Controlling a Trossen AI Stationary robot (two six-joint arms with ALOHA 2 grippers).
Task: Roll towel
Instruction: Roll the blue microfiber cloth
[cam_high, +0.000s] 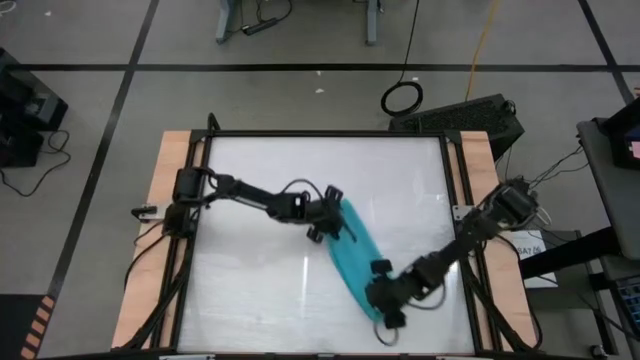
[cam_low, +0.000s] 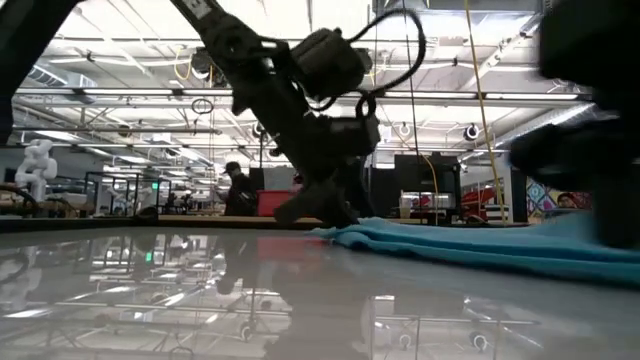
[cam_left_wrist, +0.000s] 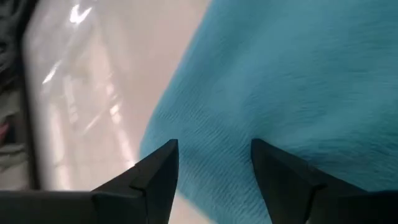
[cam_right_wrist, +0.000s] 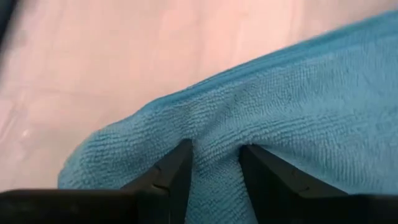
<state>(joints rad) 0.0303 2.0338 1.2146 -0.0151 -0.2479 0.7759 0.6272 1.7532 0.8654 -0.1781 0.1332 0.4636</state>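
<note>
High view: towel (cam_high: 352, 258) lay as a long diagonal strip on the white table (cam_high: 250, 300), left gripper (cam_high: 333, 226) at its upper end, right gripper (cam_high: 383, 300) at its lower end; no readable writing. Low view: towel (cam_low: 470, 243) flat on the table, left gripper (cam_low: 322, 208) touching its edge. Wrist views: left gripper (cam_left_wrist: 214, 163) parted narrowly over the cloth (cam_left_wrist: 292, 87), right gripper (cam_right_wrist: 216, 162) parted over a fold of towel (cam_right_wrist: 280, 112).

Towel (cam_high: 352, 262) lies on table (cam_high: 250, 290), stretched slantwise right of table centre. Left gripper (cam_high: 335, 222) at towel's far end, nearer table's middle; fingers (cam_left_wrist: 155, 177) spread over towel edge. Right gripper (cam_high: 382, 295) at towel's near end, toward table's near right corner; fingers (cam_right_wrist: 174, 177) pressed into towel fold. Towel spans between both grippers.
</note>
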